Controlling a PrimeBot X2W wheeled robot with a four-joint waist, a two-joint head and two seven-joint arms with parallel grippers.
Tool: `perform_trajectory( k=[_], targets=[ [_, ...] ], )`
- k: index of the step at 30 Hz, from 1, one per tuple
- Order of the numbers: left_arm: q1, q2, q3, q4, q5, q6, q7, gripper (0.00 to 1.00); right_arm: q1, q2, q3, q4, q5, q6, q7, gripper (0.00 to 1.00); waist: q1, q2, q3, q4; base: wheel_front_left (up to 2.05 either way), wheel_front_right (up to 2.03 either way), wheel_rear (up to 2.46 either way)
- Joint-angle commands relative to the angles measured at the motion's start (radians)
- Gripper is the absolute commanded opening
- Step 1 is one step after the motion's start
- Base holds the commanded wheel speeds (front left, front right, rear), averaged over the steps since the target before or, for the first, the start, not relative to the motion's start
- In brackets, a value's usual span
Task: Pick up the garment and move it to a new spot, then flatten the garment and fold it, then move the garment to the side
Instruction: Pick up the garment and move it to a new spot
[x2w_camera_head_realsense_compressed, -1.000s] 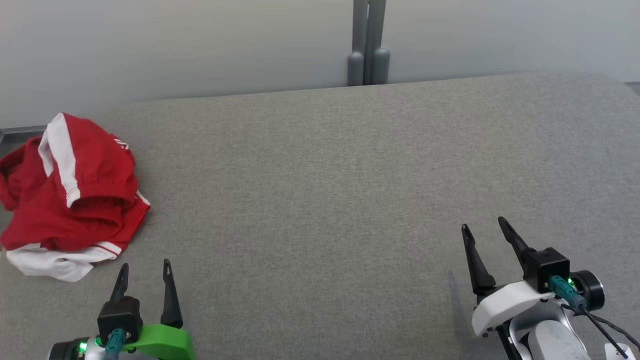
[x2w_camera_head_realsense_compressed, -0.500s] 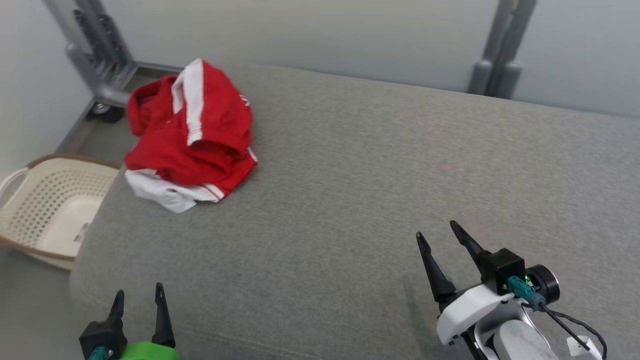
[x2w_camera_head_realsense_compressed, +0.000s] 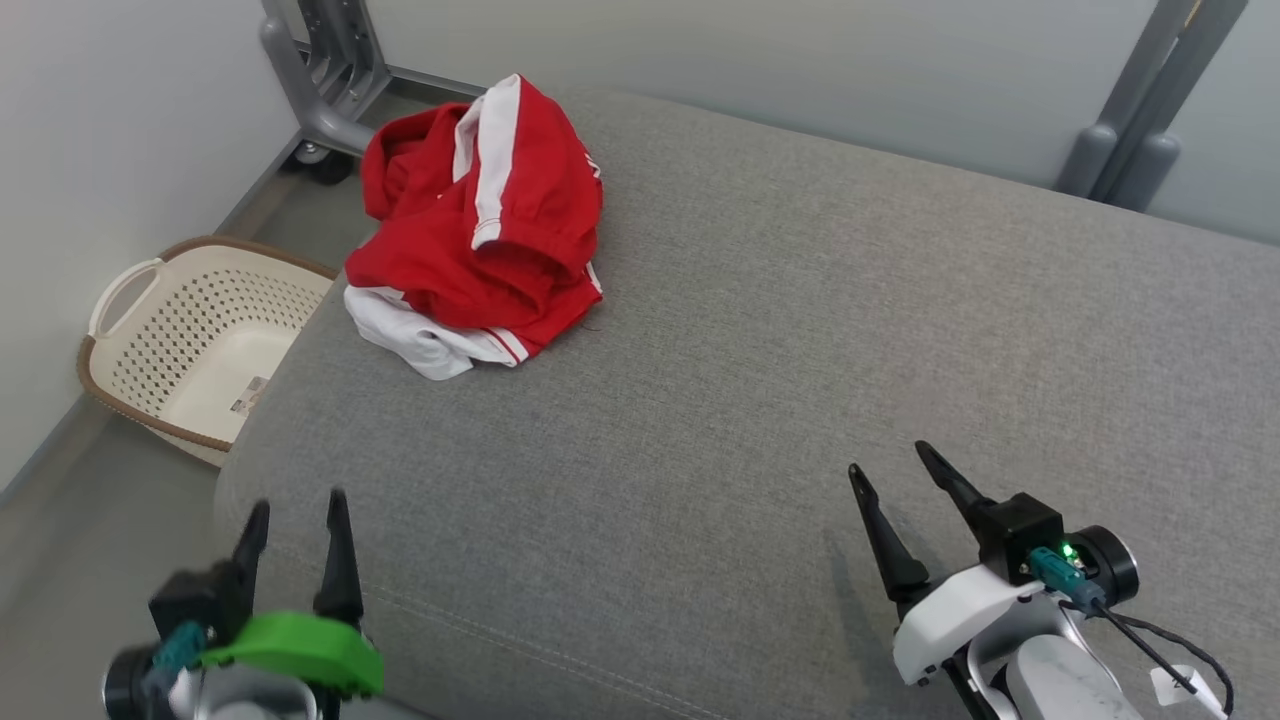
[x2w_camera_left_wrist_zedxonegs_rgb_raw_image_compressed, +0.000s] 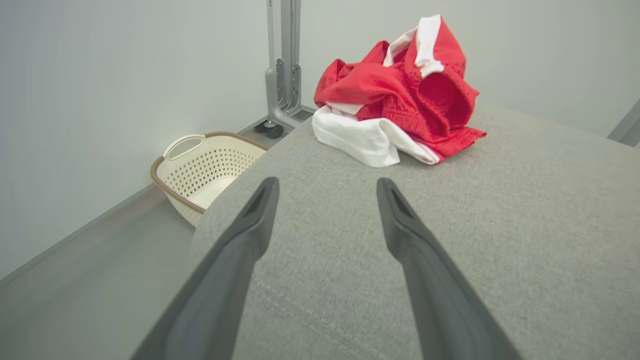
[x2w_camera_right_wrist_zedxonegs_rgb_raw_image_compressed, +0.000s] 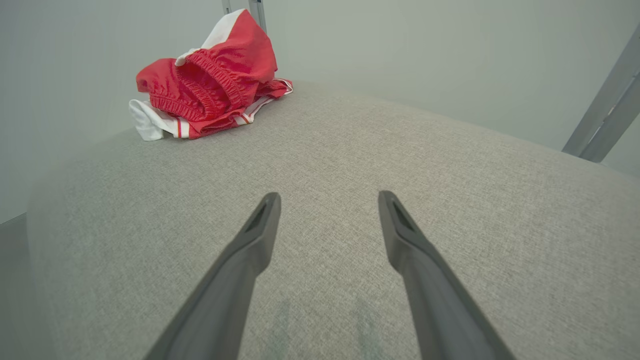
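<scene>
Garment (x2w_camera_head_realsense_compressed: 480, 230), probably shorts, heaped near basket (x2w_camera_head_realsense_compressed: 160, 320); left gripper (x2w_camera_head_realsense_compressed: 300, 500) and right gripper (x2w_camera_head_realsense_compressed: 887, 457) spread wide.

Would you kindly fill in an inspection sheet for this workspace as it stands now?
Surface: grey fabric-covered table, with a seam along the near edge.
Job's things: red and white garment crumpled in a heap at the far left corner, not held.
Clutter: nothing seen.
Grippers: left gripper and right gripper both open, near the front edge, apart from the garment.
Cables: thin black cable at the right wrist.
Surroundings: cream perforated basket on the floor left of the table; grey metal frame against pale walls.
</scene>
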Motion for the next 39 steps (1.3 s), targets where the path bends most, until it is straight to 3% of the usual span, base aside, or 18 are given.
perform_trajectory(
  k=[1,6,14,21,28,34,35,37,39],
  targets=[
    [-0.05,0.002,0.004,-0.016,0.002,-0.007,-0.004,1.0,-0.006,-0.013,-0.005,-0.005,0.006,0.0,-0.003,1.0,0.0,0.0,0.052,-0.053,0.0,0.0,0.0],
    [-0.236,0.083,-0.081,0.009,-0.026,-0.015,-0.003,1.0,-0.027,-0.035,-0.012,-0.015,0.006,0.0,-0.003,1.0,0.0,0.0,0.114,-0.108,0.0,0.0,0.0],
    [-0.575,0.294,-0.31,0.197,-0.269,-0.015,-0.001,1.0,-0.092,-0.06,0.029,-0.021,0.01,0.0,-0.003,1.0,0.0,0.0,0.235,-0.238,0.0,0.0,0.0],
    [-0.715,0.434,-0.483,0.296,-0.507,-0.015,0.063,1.0,-0.132,-0.077,-0.002,-0.053,0.006,0.0,-0.003,1.0,0.0,0.0,0.336,-0.349,0.0,0.0,0.0],
    [-0.733,0.44,-0.534,0.419,-0.652,-0.014,0.091,1.0,-0.134,-0.085,-0.039,-0.066,-0.001,0.0,-0.003,1.0,0.0,0.0,0.384,-0.394,0.0,0.0,0.0],
    [-0.771,0.4,-0.546,0.601,-0.661,-0.014,0.077,1.0,-0.141,-0.085,-0.043,-0.069,-0.005,-0.001,-0.003,1.0,0.0,0.0,0.399,-0.416,0.0,0.0,0.0],
    [-0.778,0.397,-0.552,0.628,-0.652,-0.009,0.072,0.57,-0.14,-0.084,-0.043,-0.069,-0.006,-0.001,-0.002,1.0,0.0,0.0,0.398,-0.417,0.0,0.0,0.0],
    [-0.79,0.385,-0.553,0.673,-0.647,0.004,0.059,0.0,-0.14,-0.085,-0.045,-0.063,-0.003,-0.001,-0.001,1.0,0.0,0.0,0.394,-0.419,0.0,0.0,0.0],
    [-0.817,0.374,-0.571,0.703,-0.621,0.015,0.03,0.0,-0.134,-0.082,-0.052,-0.06,0.001,-0.001,-0.001,1.0,0.0,0.0,0.379,-0.416,0.0,0.0,0.0]
  ],
)
